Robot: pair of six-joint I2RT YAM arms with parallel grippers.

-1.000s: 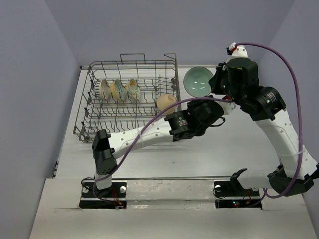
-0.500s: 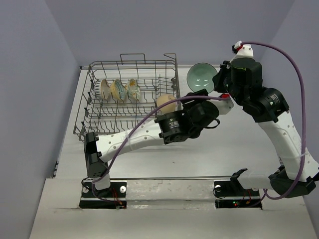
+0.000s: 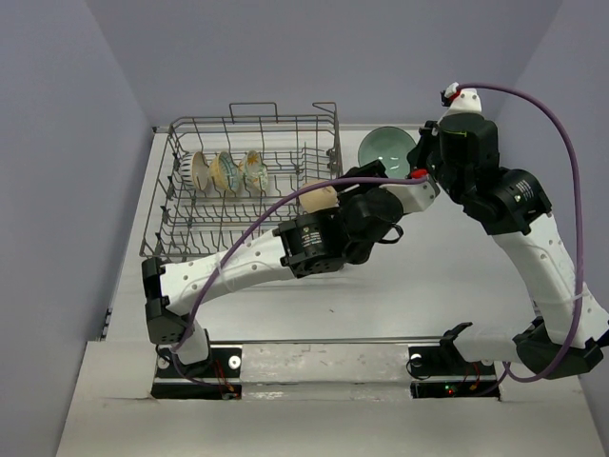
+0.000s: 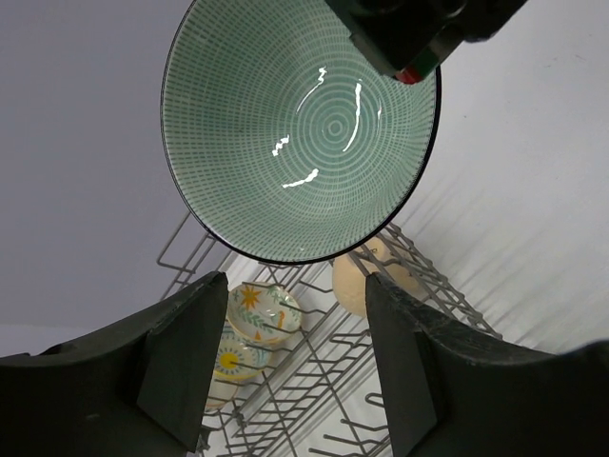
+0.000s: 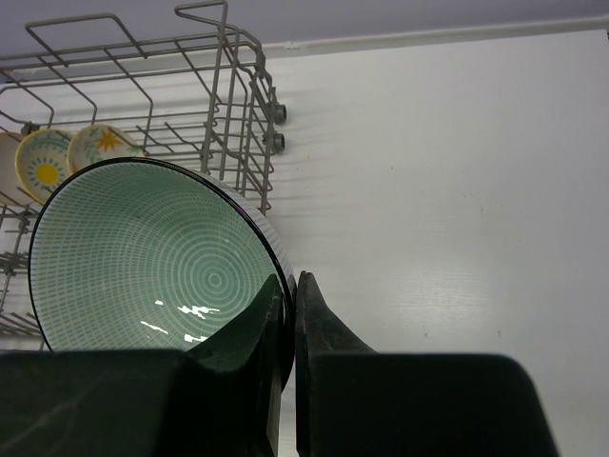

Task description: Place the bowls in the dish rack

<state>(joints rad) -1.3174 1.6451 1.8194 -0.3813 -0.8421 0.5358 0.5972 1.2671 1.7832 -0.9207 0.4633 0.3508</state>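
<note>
My right gripper (image 3: pixel 416 162) is shut on the rim of the pale teal-green bowl (image 3: pixel 385 148) and holds it in the air just right of the dish rack (image 3: pixel 169 195). In the right wrist view the jaws (image 5: pixel 290 281) pinch the bowl's (image 5: pixel 143 257) right edge. My left gripper (image 3: pixel 381 183) is open and empty just below that bowl, which fills the top of the left wrist view (image 4: pixel 300 124). The white-and-tan bowl (image 3: pixel 198 171) and two floral bowls (image 3: pixel 226 173) (image 3: pixel 255 171) stand on edge in the rack's left row. The tan bowl (image 3: pixel 319 195) sits at its right end.
The rack's raised right wall (image 5: pixel 228 95) stands close to the left of the held bowl. My left arm (image 3: pixel 238 262) lies across the table in front of the rack. Walls close in at the back and both sides.
My left arm has swung its elbow left and brought its open gripper up under the teal bowl. My right gripper has held the bowl almost still.
</note>
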